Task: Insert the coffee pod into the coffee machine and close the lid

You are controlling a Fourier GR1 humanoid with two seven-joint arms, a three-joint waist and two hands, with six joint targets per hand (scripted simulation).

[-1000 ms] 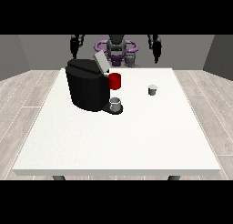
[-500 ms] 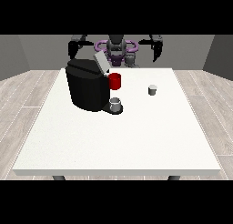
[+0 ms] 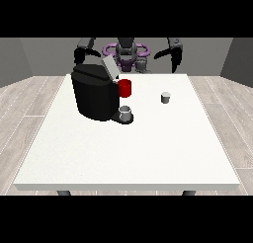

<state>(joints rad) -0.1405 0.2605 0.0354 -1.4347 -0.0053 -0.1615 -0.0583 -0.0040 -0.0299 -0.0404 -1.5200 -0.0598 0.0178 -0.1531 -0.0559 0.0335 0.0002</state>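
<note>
Coffee pod (image 3: 166, 97) sits upright on the white counter (image 3: 148, 148), alone, to the view's right of the coffee machine (image 3: 95, 95) and well apart from it; nothing touches it. Placement looks like a start layout: pod in open space so a hand can come down on it from the robot's side. Machine stands at the counter's left-rear part, lid (image 3: 109, 67) tilted up and open, likely so the pod slot is reachable before closing. Red part (image 3: 125, 88) sticks out at the machine's front-right; a small grey cup (image 3: 126, 113) stands on the machine's base just under it, presumably to catch the brew.

Hand at the view's right (image 3: 174, 64) hangs above the counter's far edge, behind the pod, not near it yet; fingers point down, but whether spread or curled cannot be told. Hand at the view's left (image 3: 78, 56) is raised behind the machine, holding nothing visible; finger state also cannot be told.

Judgement: task not begun, pod not grasped, lid not closed.

Counts: one pod, one machine, one lid, one cup, two hands, one counter.
</note>
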